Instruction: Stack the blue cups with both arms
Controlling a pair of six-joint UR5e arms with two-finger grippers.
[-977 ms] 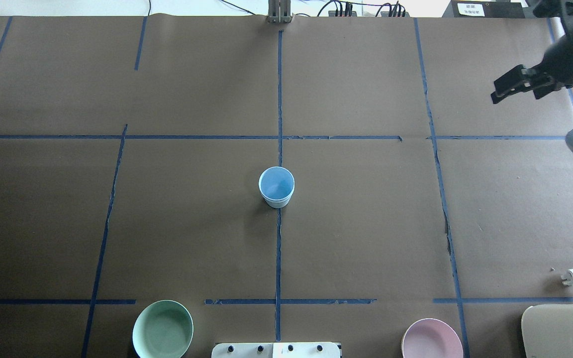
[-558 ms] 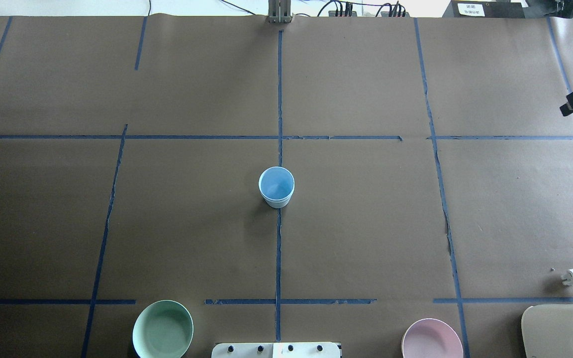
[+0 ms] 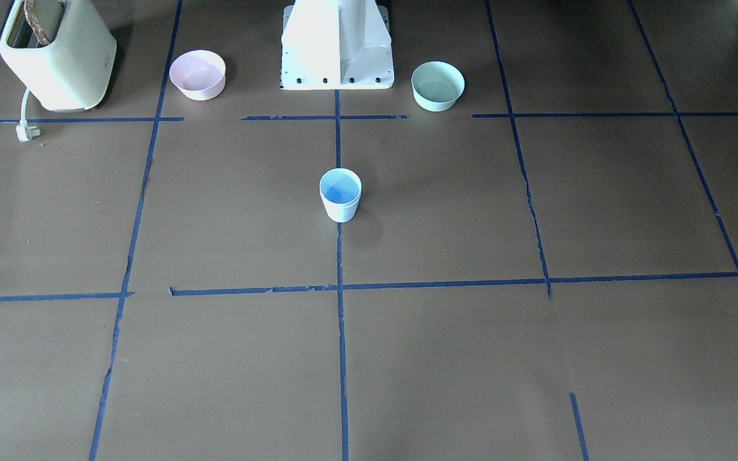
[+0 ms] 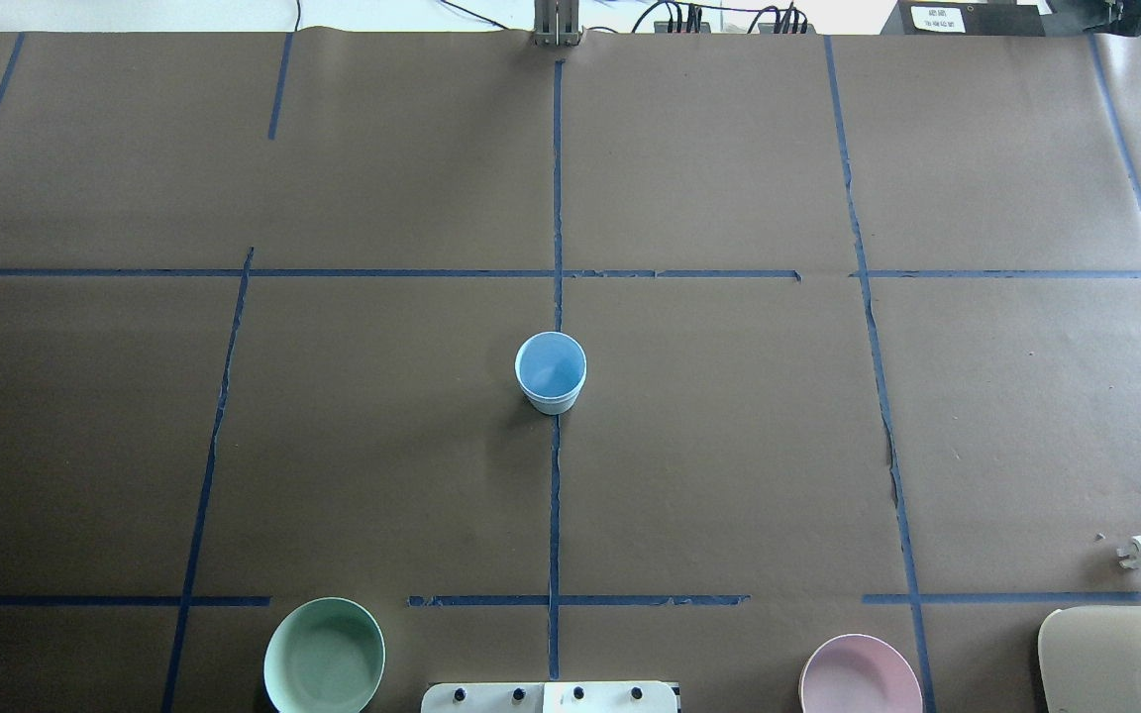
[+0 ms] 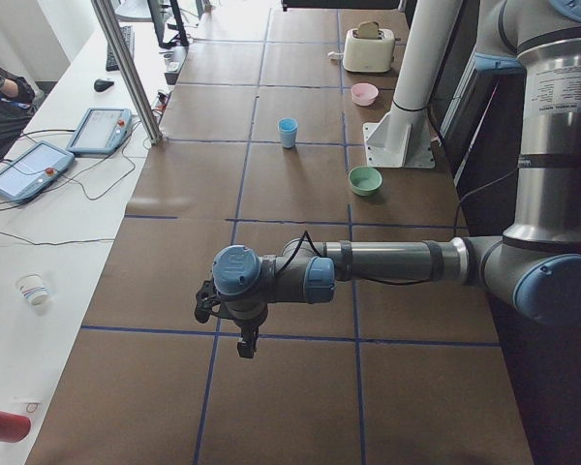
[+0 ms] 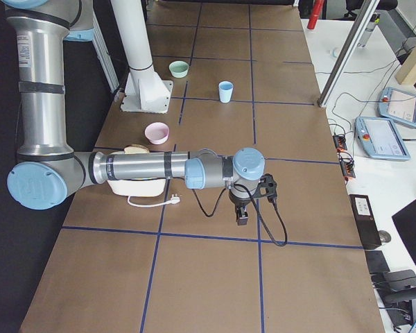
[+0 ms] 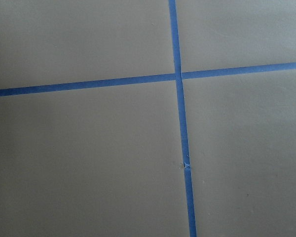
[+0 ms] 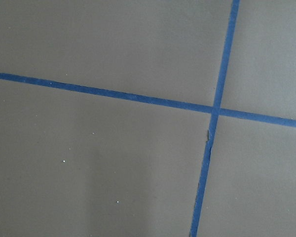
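One blue cup stands upright at the table's middle on the blue centre tape line; it also shows in the front view. I see only one cup outline and cannot tell whether a second cup sits inside it. My left gripper shows only in the exterior left view, pointing down over the table's left end, far from the cup. My right gripper shows only in the exterior right view, pointing down over the right end. Both are open. Both wrist views show only brown paper and blue tape.
A mint-green bowl and a pink bowl flank the white pedestal base. A cream toaster with a loose plug stands at the robot's right near corner. Tablets and cables lie on the white bench.
My right gripper has moved off the right edge of the overhead view and no longer shows there. The blue cup has not moved.
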